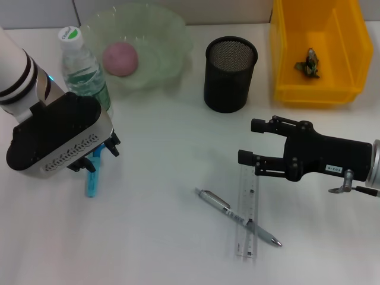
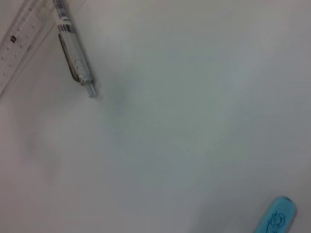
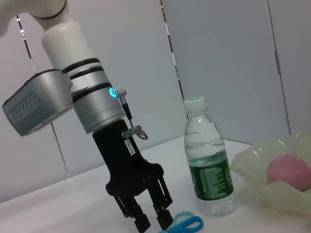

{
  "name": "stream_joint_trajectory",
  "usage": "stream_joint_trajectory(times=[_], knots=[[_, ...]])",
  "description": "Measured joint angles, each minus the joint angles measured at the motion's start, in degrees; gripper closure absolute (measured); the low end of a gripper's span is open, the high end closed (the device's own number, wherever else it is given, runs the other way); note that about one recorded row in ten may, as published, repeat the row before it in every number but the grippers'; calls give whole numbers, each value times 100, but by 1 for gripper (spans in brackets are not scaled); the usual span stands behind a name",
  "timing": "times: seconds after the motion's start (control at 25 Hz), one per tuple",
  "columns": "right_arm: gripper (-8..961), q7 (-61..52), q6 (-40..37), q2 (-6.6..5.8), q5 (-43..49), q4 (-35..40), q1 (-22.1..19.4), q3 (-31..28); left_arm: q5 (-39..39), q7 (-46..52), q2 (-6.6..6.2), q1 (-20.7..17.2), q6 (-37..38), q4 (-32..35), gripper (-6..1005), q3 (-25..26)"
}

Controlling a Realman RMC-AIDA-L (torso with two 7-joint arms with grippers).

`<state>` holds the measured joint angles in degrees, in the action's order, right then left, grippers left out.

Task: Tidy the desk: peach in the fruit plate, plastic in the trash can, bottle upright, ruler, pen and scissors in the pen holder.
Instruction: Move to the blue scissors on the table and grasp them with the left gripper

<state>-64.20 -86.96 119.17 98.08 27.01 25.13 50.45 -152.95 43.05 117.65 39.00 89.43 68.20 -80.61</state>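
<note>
This looks like a robot test lab set up as a mock office desk. A plain white worktop (image 1: 178,237) carries a staged handful of desk items: a black mesh pen holder (image 1: 230,74), a ruler (image 1: 247,217), a pen (image 1: 237,217) and blue scissors (image 1: 93,175). A yellow storage bin (image 1: 317,50), of the kind used in workshops, serves as the trash can. Behind the worktop stand bare grey panel walls (image 3: 218,63) with dark seams, with no furniture or decoration of a home.
</note>
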Motion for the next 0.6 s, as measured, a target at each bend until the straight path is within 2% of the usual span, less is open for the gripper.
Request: stream_joint_trajectory(times=[0.08, 0.6], knots=[[140, -37, 0, 0, 0, 12, 1, -1, -8, 16, -9, 10, -29, -26, 498, 1], [140, -248, -65, 0, 5, 187, -1, 1, -164, 2, -31, 92, -5, -219, 498, -157]])
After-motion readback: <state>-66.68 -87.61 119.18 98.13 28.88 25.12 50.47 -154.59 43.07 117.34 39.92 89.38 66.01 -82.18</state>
